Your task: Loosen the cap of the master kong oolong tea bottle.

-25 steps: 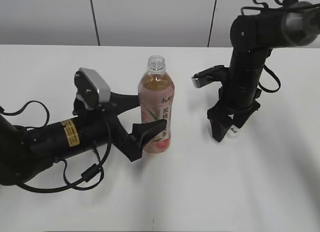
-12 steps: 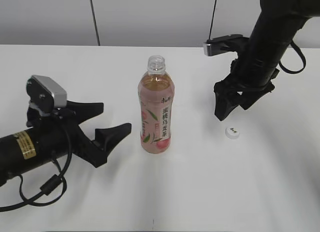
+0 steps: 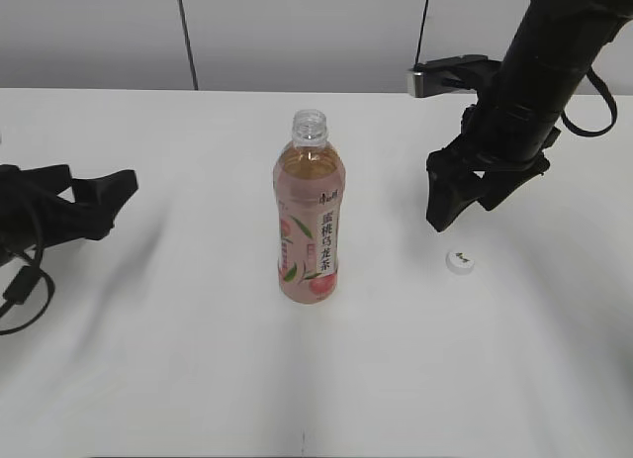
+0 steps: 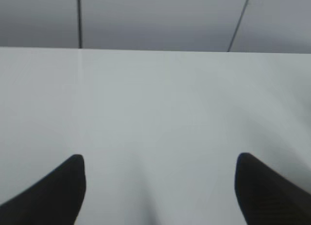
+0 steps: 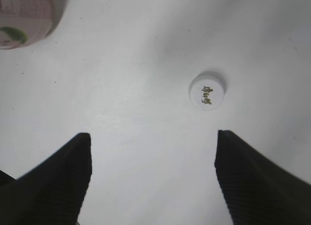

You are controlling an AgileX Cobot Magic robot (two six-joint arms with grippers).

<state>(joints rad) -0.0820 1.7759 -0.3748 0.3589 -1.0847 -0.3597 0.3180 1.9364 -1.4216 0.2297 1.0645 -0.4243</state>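
The cap point(image 3: 459, 262) lay flat on the white table point(image 3: 396, 379), off the bottle, printed side up. It sat below and just right of the right gripper point(image 3: 465, 205), apart from both fingertips. In the right wrist view the cap point(image 5: 207, 91) showed ahead of the spread jaws, nearer the right-hand finger point(image 5: 257, 181) than the left-hand one, with a small gold mark on its top; the characters were too small to read.

The master kong oolong tea bottle point(image 3: 310, 213) stood upright with its neck open, well left of the right gripper and well right of the left gripper point(image 3: 94, 203). Amber tea filled it to the shoulder. The pink label carried a peach, green leaves and a vertical column of dark Chinese characters, not legible at this size. Only its base point(image 5: 26, 16) entered the right wrist view, at the upper left corner, away from the jaws.

Right gripper: fingers spread, nothing between them, hanging above the table. Left gripper: fingers spread wide, nothing held; the left wrist view showed only bare table between the two dark fingertips point(image 4: 56, 191).

Nothing stood between the right gripper and the cap. A pale wall with dark vertical seams point(image 3: 188, 33) ran behind the table.
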